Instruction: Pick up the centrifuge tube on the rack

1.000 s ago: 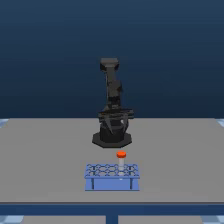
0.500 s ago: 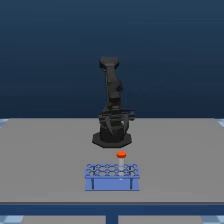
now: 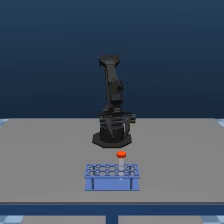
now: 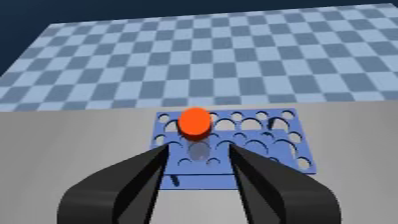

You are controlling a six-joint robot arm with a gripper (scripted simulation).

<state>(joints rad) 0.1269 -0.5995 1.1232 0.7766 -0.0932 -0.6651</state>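
Item: centrifuge tube (image 4: 195, 131), orange-red cap, upright in a back-row hole of the light-blue rack (image 3: 112, 177). Rack sits on the grey table (image 3: 45, 155), at 6 o'clock from the black arm's base (image 3: 111, 136) in the exterior view. Pincer (image 4: 197, 153): fingers apart, empty, well away from the tube.

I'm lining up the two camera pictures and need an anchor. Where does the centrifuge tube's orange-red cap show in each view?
Exterior view: the centrifuge tube shows as an orange-red cap just above the rack's far edge, in front of the arm's base.
Wrist view: the cap sits near the picture's middle, over the rack's holes, just beyond the open gripper.
Shared landmark: the light-blue rack.
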